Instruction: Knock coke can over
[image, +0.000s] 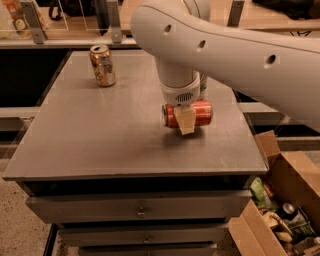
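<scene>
The coke can (200, 113) is red with a silver end and lies on its side on the grey table top (100, 130), right of centre. My gripper (186, 119) comes straight down onto it. One pale finger (186, 124) crosses the front of the can's middle; the other is hidden behind it. The gripper is opening at the can, which rests at table level. The white arm (240, 50) stretches in from the upper right.
An orange-gold patterned can (102, 65) stands upright at the back left. A white-and-green can (203, 86) stands behind the arm, mostly hidden. An open cardboard box (285, 200) with rubbish sits on the floor at the right. Drawers (140, 211) are below the table top.
</scene>
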